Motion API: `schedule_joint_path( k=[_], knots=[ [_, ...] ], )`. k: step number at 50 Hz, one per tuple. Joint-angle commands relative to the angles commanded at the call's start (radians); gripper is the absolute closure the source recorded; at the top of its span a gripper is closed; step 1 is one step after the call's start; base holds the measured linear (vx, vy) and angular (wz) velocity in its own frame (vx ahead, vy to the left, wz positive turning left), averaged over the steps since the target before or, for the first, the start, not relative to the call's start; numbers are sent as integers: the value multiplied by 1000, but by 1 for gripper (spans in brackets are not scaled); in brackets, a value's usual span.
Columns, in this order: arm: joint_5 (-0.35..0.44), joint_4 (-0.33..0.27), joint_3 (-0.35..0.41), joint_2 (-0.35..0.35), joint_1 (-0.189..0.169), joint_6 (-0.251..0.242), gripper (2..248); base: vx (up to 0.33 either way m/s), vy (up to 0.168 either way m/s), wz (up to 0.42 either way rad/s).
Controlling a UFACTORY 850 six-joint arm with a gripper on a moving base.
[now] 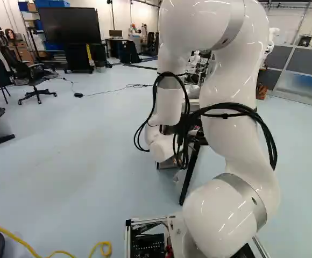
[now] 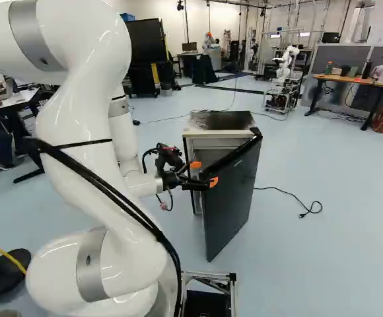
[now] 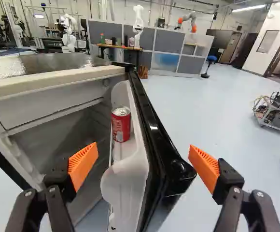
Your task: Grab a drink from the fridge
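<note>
The black two-fingered hand (image 3: pixel 143 147) is spread, its orange pads (image 3: pixel 83 165) well apart and pinching nothing. Between them, ahead of the hand, stands the free edge of the glossy black fridge door (image 2: pixel 228 205), one finger on its inner side and the other on its outer side. The door is swung open from the small white fridge with a dark, mottled top (image 2: pixel 219 120).

The drink, a red metal can with a silver lid (image 3: pixel 121 124), stands upright in the white moulded plastic door rack (image 3: pixel 126 186), farther ahead of the hand and towards the finger on the inner side.

The step in hand looks to be the passage from opening the door to reaching for the can. The next move probably calls for the hand to clear the door's edge, shift to the inner side and go forward with its fingers either side of the can; if it went straight ahead, it could push the door. The can bears pale markings on its red side, but I read no name or wording from them
</note>
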Motion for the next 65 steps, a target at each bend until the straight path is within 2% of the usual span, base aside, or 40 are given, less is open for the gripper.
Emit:
schedule_joint_path(
  k=[19, 34, 46, 65],
  knots=[
    [63, 67, 102, 50, 6, 0, 3, 0, 0, 0],
    [87, 110, 157, 75, -24, 0, 3, 0, 0, 0],
    [96, 120, 179, 84, -73, 0, 3, 0, 0, 0],
    [100, 121, 168, 79, -191, 0, 3, 0, 0, 0]
  ],
)
